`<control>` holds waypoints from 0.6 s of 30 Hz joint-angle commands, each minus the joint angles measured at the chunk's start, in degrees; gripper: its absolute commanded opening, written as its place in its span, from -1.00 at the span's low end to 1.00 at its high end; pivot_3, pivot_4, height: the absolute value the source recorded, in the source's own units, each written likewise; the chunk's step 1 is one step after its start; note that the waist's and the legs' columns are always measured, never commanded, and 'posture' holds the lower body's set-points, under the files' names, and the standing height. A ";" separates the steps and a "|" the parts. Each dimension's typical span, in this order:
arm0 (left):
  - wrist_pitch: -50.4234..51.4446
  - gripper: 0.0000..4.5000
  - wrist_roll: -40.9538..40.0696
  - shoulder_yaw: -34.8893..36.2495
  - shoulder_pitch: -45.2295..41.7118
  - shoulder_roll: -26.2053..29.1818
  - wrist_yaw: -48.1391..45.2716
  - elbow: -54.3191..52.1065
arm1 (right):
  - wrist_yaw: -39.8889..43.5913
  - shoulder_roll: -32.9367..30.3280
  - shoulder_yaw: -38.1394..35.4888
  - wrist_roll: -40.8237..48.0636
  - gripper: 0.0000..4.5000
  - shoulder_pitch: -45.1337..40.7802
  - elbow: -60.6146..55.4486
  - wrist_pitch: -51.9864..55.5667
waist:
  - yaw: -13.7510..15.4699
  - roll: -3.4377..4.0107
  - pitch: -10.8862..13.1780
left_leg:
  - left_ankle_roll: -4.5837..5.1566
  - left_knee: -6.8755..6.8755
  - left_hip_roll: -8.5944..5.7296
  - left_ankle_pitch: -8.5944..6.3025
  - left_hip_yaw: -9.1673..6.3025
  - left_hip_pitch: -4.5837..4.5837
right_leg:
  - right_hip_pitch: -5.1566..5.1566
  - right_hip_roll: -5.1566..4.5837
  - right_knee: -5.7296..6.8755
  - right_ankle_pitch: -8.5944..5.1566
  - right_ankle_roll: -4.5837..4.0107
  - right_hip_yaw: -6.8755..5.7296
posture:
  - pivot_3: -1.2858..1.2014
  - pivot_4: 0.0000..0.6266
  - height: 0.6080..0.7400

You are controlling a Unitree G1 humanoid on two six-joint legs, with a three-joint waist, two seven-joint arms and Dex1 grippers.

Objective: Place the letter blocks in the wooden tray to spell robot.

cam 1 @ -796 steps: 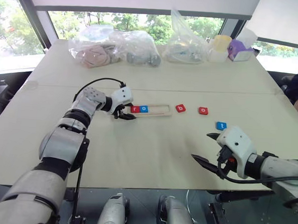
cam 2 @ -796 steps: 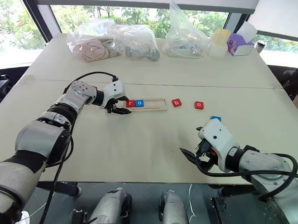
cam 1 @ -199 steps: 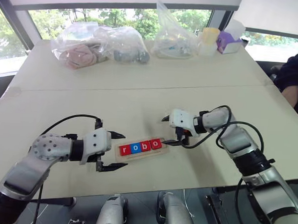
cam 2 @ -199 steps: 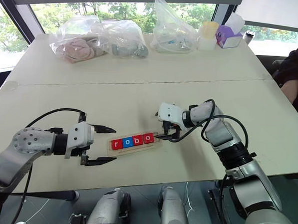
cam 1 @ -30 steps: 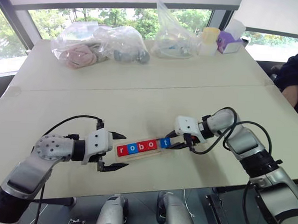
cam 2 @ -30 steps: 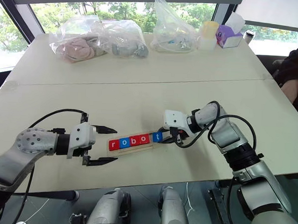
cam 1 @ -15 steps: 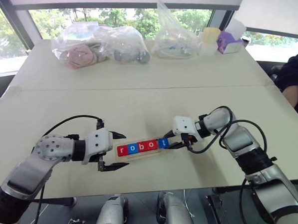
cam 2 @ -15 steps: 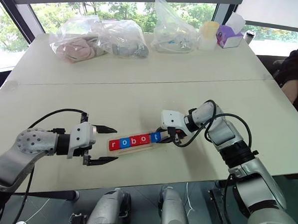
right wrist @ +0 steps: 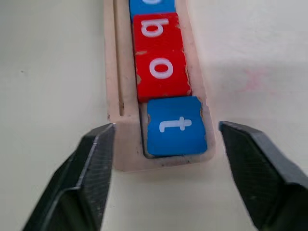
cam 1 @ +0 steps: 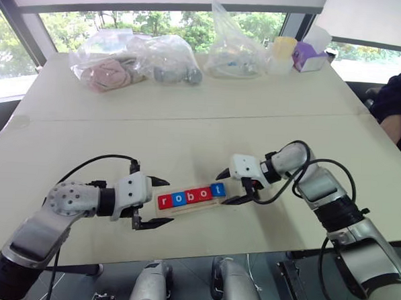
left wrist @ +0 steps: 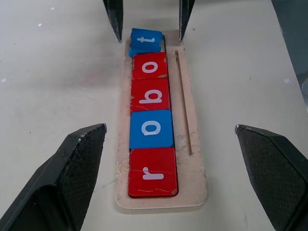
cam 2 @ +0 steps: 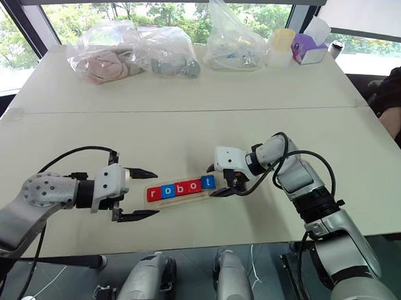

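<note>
My right gripper [right wrist: 161,159] has its fingers spread, standing either side of the tray's end with the blue t block [right wrist: 177,126] between them, touching neither. My left gripper [cam 1: 154,201] hangs wide apart at the other end of the wooden tray [left wrist: 197,159], holding nothing.

The tray lies near the front edge of the desk [cam 1: 188,129], roughly midway along it, slanted so its t end points away from that edge. The letter blocks [left wrist: 150,113] sit in one row inside it: red r [left wrist: 153,172], blue o [left wrist: 151,128], red b [left wrist: 149,95], red o [left wrist: 149,66], then t. So the word reads whole, and I judge the placing nearly done.

What is left, as I see it, is seating the last block and leaving cleanly. In my left wrist view t looks slightly skewed and perhaps riding on the tray's end rim, not flat like the others; I cannot tell for certain. If it is proud, I should nudge its outer edge gently toward the red o, along the row, with one fingertip, without pushing the tray. My left gripper could steady the r end. Then I should lift straight away, fingers apart, so nothing drags the block out.
</note>
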 commanded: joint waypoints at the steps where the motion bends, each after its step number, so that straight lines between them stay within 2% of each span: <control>1: -0.54 1.00 -0.48 0.92 0.10 -0.04 0.15 -1.79 | -1.08 -0.61 -4.88 3.33 0.59 -2.12 -4.27 2.58 | 0.00 0.00 0.00 | 0.00 0.00 0.00 0.00 0.00 0.00 | 0.00 0.00 0.00 0.00 0.00 0.00 | 0.03 -0.52 1.00; 6: -0.60 1.00 -0.38 0.27 -0.26 -0.49 0.10 -1.63 | -10.27 1.97 -9.16 2.51 0.59 -3.44 -0.34 2.67 | -0.06 0.00 -0.01 | -0.01 0.01 0.00 0.01 0.01 0.01 | 0.00 0.00 0.01 0.00 -0.01 0.00 | 0.03 -0.52 1.00; 12: -0.71 1.00 -0.25 -0.01 -0.91 -0.69 -0.19 -1.09 | -17.10 3.29 -7.71 -1.79 0.59 -0.31 2.29 -3.30 | -0.01 0.00 -0.01 | -0.01 0.00 0.00 0.01 0.01 0.01 | 0.01 0.00 0.00 0.00 0.00 0.00 | 0.03 -0.52 1.00; 18: -0.55 1.00 -0.31 0.25 -0.80 -0.60 -0.05 -1.30 | -17.37 3.63 -6.64 -1.90 0.59 3.76 -0.94 -3.30 | -0.07 0.00 -0.01 | -0.01 0.00 -0.01 0.01 0.01 0.02 | 0.02 0.00 0.02 0.01 0.00 0.01 | 0.03 -0.52 1.00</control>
